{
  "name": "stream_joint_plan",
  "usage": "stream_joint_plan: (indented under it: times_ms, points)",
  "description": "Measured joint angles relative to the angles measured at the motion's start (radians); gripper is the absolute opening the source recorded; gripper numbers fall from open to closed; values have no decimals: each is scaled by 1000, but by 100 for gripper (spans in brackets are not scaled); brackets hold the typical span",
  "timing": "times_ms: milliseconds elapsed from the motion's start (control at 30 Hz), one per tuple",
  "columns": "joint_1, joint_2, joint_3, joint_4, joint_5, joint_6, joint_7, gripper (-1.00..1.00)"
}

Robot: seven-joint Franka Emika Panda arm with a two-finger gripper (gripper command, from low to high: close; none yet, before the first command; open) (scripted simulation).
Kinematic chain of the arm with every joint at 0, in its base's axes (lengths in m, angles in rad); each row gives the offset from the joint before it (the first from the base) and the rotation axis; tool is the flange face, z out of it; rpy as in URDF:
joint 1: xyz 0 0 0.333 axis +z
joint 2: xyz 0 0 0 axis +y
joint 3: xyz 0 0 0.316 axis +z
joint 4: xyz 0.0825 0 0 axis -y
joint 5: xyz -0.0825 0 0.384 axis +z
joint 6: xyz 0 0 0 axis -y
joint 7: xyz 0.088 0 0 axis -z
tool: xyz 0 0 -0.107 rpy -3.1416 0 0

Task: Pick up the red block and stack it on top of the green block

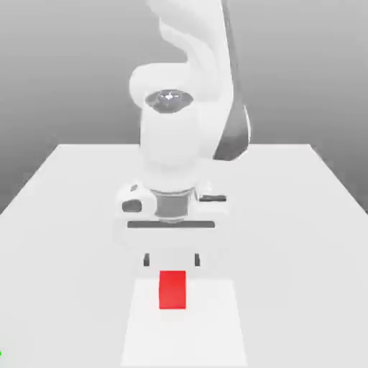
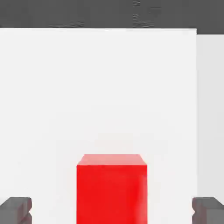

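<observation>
Hand view: gripper [image 2: 112,210] open, fingers [image 2: 16,209] either side of red block [image 2: 111,189]. Looks light, rigid, smooth, maybe slippery; grip opposite flat faces mid-height.

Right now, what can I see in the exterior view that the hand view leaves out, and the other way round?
The exterior view takes in the white arm rising above the table, with its gripper hanging just behind the red block, and a paler strip of table under the block. The hand view gives a close look at the block's top face and the far edge of the table against a dark background. Both share the red block, the white table and the two dark fingertips, spread wider than the block.
</observation>
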Motion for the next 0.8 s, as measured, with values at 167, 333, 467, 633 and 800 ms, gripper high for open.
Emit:
stream_joint_plan:
  times_ms: [167,333,467,633,800]
  points:
    - [-22,141,27,18,24,120,-17,-100]
    - [-26,157,32,20,23,134,-16,-100]
    - [-21,61,22,6,3,52,-2,-100]
    - [-31,-79,13,8,-14,-91,21,-100]
    - [-121,-3,-41,172,4,-181,81,-100]
